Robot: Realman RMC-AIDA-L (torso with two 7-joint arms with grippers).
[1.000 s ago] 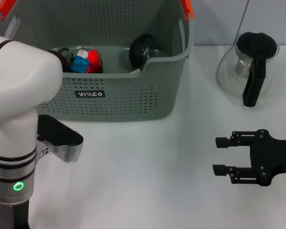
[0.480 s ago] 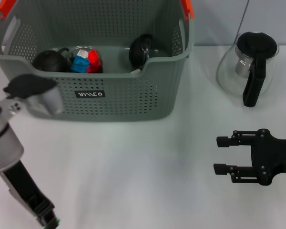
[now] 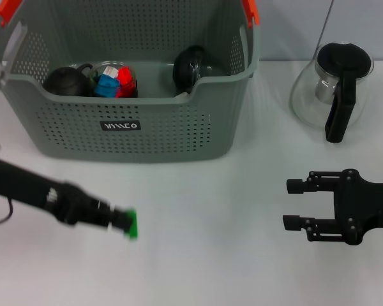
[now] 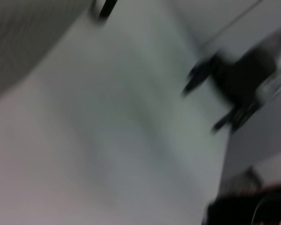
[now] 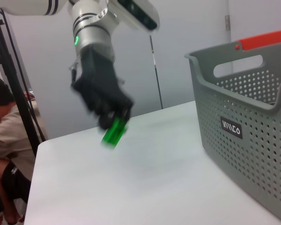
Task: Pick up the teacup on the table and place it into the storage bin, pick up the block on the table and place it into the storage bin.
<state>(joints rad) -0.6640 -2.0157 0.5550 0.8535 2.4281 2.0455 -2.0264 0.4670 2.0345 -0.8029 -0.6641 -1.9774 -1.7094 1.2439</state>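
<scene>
The grey storage bin [image 3: 179, 131] stands at the back left, and its wall also fills the right side of the right wrist view [image 5: 253, 140]. Inside it lie a dark teacup [image 3: 65, 80], a glass cup with red and blue pieces [image 3: 115, 78] and another dark cup [image 3: 190, 66]. My left gripper [image 3: 123, 220] reaches well above the table in front of the bin, shut on a small green block [image 3: 132, 225]. The right wrist view shows that gripper [image 5: 110, 122] with the block [image 5: 113, 132] well above the tabletop. My right gripper [image 3: 287, 204] rests open at the right, with nothing in it.
A glass teapot [image 3: 334, 89] with a black lid and handle stands at the back right. White tabletop [image 3: 210, 242] lies between the two grippers. A seated person [image 5: 7, 140] and a black stand [image 5: 14, 79] are beyond the table's left edge in the right wrist view.
My left arm has swung up from in front of the bin to well above the table at front left, with the green block now showing at its tip. The right gripper barely shifted.
</scene>
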